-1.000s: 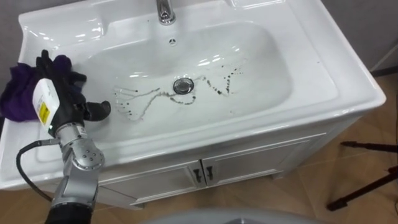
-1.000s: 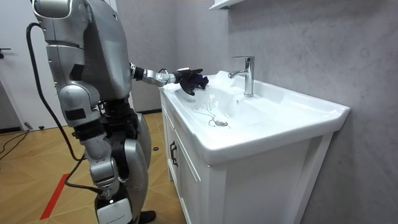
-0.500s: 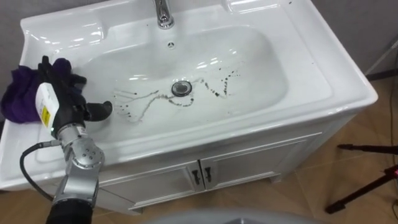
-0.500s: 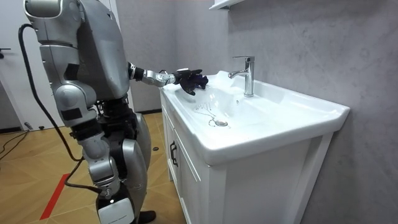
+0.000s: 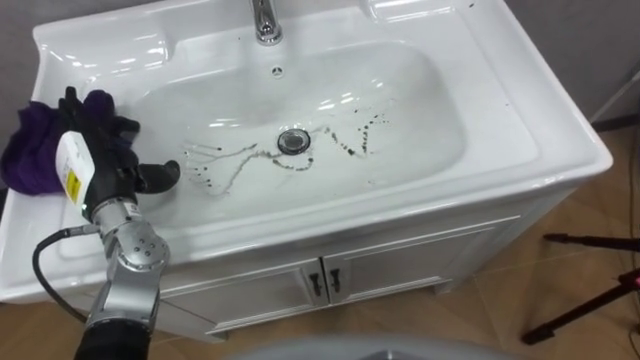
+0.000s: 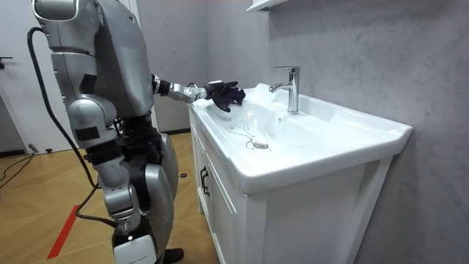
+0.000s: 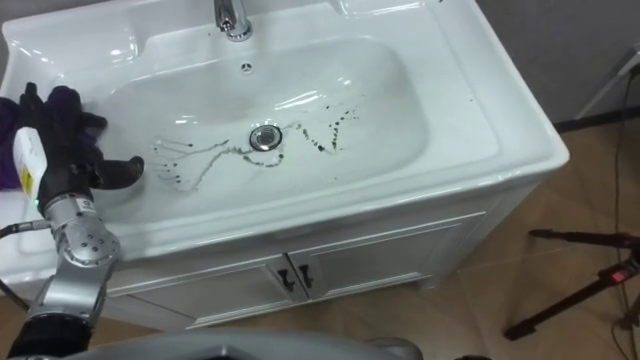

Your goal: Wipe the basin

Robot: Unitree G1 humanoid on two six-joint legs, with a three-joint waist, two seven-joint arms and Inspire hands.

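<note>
Left hand (image 5: pixel 103 165) at the basin's (image 5: pixel 520 130) left rim; fingers laid flat across purple cloth (image 5: pixel 25 160), thumb splayed wide (probably readying a grasp) | dark stain trails (image 5: pixel 228 165) around drain (image 5: pixel 292 140) not yet wiped; cloth lies near them

I count one basin (image 5: pixel 430 110). It has one faucet (image 5: pixel 264 20), one drain (image 5: pixel 293 140) and one small overflow hole (image 5: pixel 277 69). There is one purple cloth (image 5: pixel 28 152) and one robot hand (image 5: pixel 95 150) of mine, the left. The cabinet below has two doors, a left door (image 5: pixel 250 292) and a right door (image 5: pixel 420 258), and two handles (image 5: pixel 316 284). The dark streaks (image 5: pixel 225 165) in the bowl are several, and I cannot count them exactly.
</note>
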